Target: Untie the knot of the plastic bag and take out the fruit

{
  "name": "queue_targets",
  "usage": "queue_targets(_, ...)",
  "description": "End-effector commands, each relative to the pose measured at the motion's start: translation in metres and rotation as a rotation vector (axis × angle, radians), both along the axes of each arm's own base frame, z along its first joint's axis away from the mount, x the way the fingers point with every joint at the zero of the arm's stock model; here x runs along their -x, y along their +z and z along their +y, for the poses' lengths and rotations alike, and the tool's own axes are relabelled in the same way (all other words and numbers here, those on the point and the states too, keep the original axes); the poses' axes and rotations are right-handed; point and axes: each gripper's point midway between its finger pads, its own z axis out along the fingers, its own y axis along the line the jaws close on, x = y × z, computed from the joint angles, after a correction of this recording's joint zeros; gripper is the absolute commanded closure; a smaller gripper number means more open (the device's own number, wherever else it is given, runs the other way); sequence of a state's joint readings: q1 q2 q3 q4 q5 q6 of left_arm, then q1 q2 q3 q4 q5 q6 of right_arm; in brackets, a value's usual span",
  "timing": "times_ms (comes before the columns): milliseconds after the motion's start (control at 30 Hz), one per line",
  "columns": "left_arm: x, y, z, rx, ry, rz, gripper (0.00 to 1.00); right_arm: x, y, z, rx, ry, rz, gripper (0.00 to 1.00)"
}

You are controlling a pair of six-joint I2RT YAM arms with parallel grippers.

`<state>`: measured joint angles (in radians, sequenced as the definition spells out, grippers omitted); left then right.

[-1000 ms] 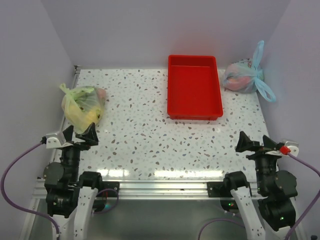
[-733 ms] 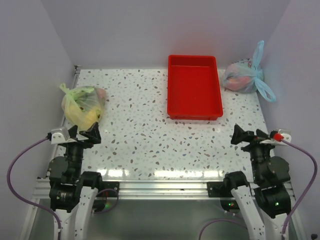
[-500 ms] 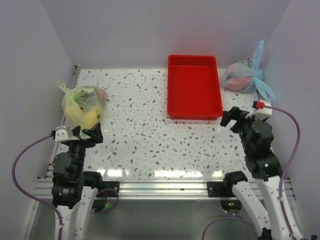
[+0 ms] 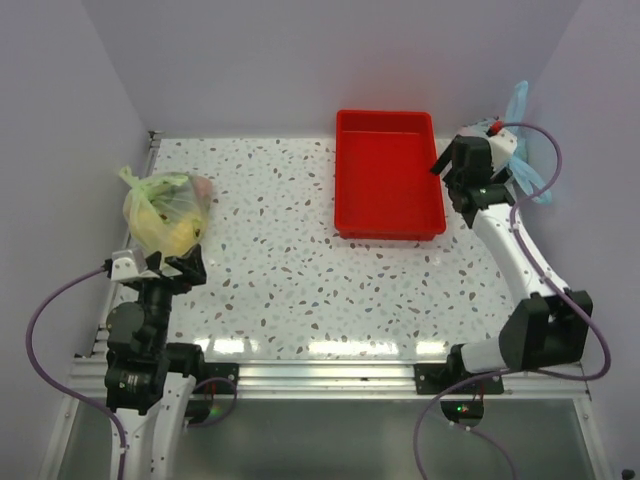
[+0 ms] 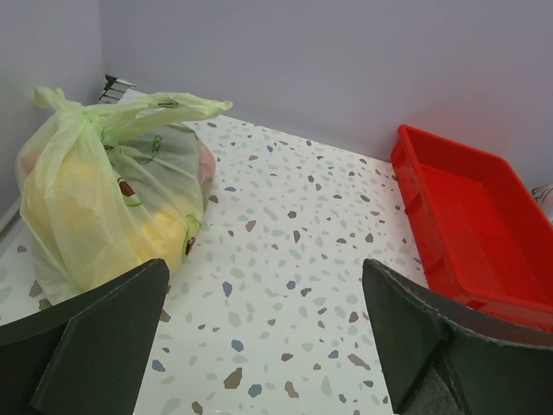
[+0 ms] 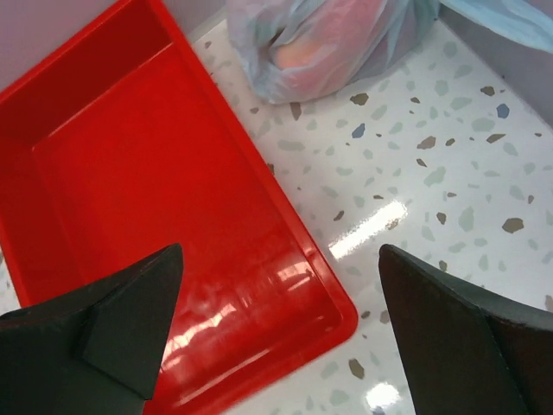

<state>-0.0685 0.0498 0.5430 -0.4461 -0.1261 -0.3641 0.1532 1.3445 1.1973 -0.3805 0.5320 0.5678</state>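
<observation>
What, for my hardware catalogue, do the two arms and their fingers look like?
Both match: black joint housings, white links, as on the right arm. The left gripper and right gripper carry matte black, wedge-shaped fingers. A purplish-grey cable loops from each wrist; the right's has a red tip.

Yellow-green bag (image 5: 112,199) left, red tray (image 5: 471,220) right

Bright, even light falls from overhead; the counter (image 4: 280,280) shows white streaks of glare along its near edge; the yellow-green bag (image 5: 112,207) casts only a soft, faint shadow; the red tray (image 6: 155,190) has glossy reflections on its floor; light glows through the thin plastic bag (image 6: 320,43); all views are sharp.
</observation>
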Motion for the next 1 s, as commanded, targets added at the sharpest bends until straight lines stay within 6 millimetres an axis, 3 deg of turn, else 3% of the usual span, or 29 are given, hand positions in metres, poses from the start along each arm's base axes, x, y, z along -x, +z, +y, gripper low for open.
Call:
queue_targets(0, -0.005, 0.011, -0.001, -0.003, -0.004, -0.040, 0.00, -0.034, 0.018, -0.033, -0.078, -0.216, -0.123, 0.01)
queue_targets(100, -0.005, 0.011, 0.000, -0.001, -0.001, -0.043, 0.00, -0.059, -0.003, -0.065, -0.146, -0.319, -0.129, 0.01)
queue_targets(133, -0.005, 0.011, 0.000, -0.003, -0.001, -0.042, 0.00, -0.066, -0.005, -0.065, -0.160, -0.326, -0.139, 0.01)
queue_targets(167, -0.006, 0.011, 0.000, -0.002, -0.002, -0.040, 0.00, -0.074, -0.019, -0.079, -0.180, -0.374, -0.136, 0.01)
queue_targets(267, -0.008, 0.009, -0.002, -0.011, -0.015, -0.034, 0.00, -0.092, -0.024, -0.099, -0.232, -0.436, -0.201, 0.01)
queue_targets(333, -0.008, 0.009, -0.003, -0.013, -0.020, -0.038, 0.00, -0.105, -0.042, -0.109, -0.273, -0.464, -0.199, 0.01)
queue_targets(367, -0.007, 0.010, -0.003, -0.013, -0.020, -0.041, 0.00, -0.113, -0.042, -0.110, -0.284, -0.462, -0.206, 0.01)
queue_targets(400, -0.008, 0.009, -0.003, -0.013, -0.018, -0.038, 0.00, -0.120, -0.061, -0.112, -0.287, -0.466, -0.177, 0.01)
queue_targets(500, -0.009, 0.009, -0.003, -0.013, -0.021, -0.034, 0.00, -0.140, -0.083, -0.108, -0.301, -0.437, -0.152, 0.02)
queue_targets(600, -0.009, 0.009, -0.003, -0.015, -0.024, -0.034, 0.00, -0.156, -0.098, -0.106, -0.319, -0.413, -0.153, 0.02)
queue_targets(633, -0.009, 0.008, -0.003, -0.015, -0.023, -0.031, 0.00, -0.161, -0.115, -0.105, -0.317, -0.412, -0.126, 0.02)
queue_targets(833, -0.011, 0.006, -0.004, -0.016, -0.026, -0.023, 0.00, -0.183, -0.138, -0.107, -0.345, -0.416, -0.164, 0.05)
queue_targets(967, -0.011, 0.006, -0.004, -0.017, -0.028, -0.023, 0.00, -0.196, -0.153, -0.107, -0.364, -0.407, -0.196, 0.16)
